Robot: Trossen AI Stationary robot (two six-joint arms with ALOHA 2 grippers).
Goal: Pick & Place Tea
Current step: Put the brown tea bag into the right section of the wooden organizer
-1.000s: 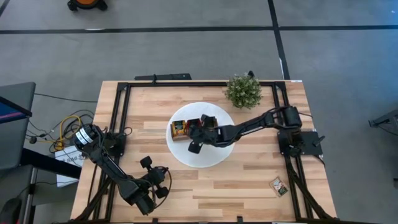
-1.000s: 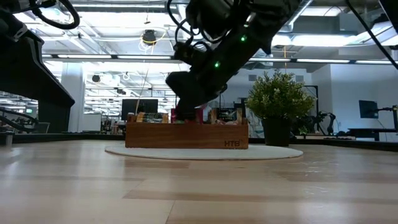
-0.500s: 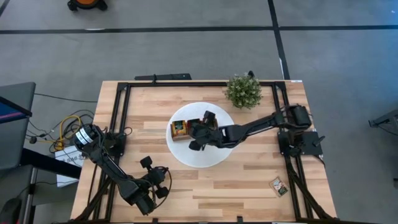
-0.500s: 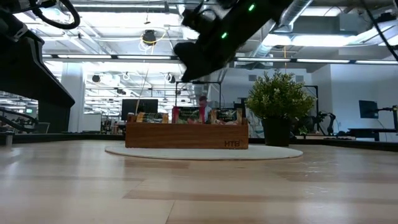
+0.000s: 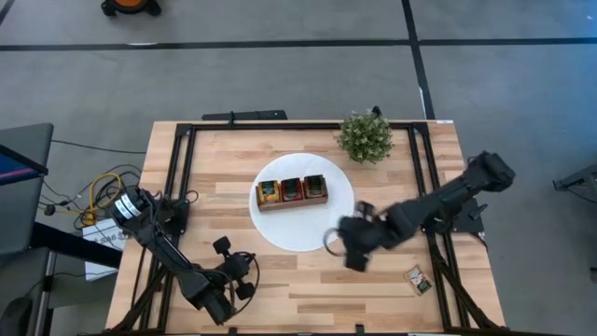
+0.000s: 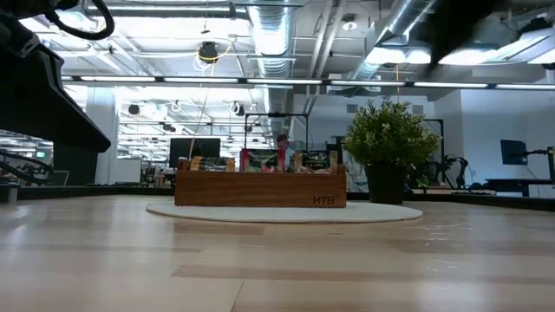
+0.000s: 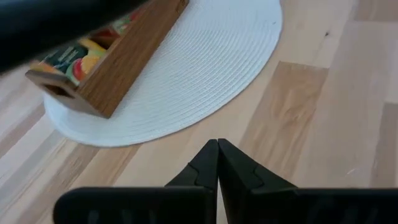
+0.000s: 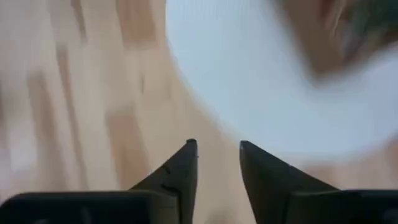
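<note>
Tea sachets stand in the three compartments of a narrow wooden box on a white disc; their tops show above the box wall. One more sachet lies flat on the table near its right front corner. My right gripper hangs above the disc's near right rim, open with nothing between its fingers. My left gripper stands shut and empty near the table's front left, pointing toward the disc.
A small green plant in a dark pot stands at the far right, just beyond the disc. Black frame rails run along the table's left, right and far sides. Bare wood lies between the disc and the near edge.
My right gripper has risen out of the wooden box's middle compartment and swung fast toward the table's near right, to above the disc's rim, and still shows blurred at the top right of the low view. The sachets stay in the box. My left arm has kept still.
</note>
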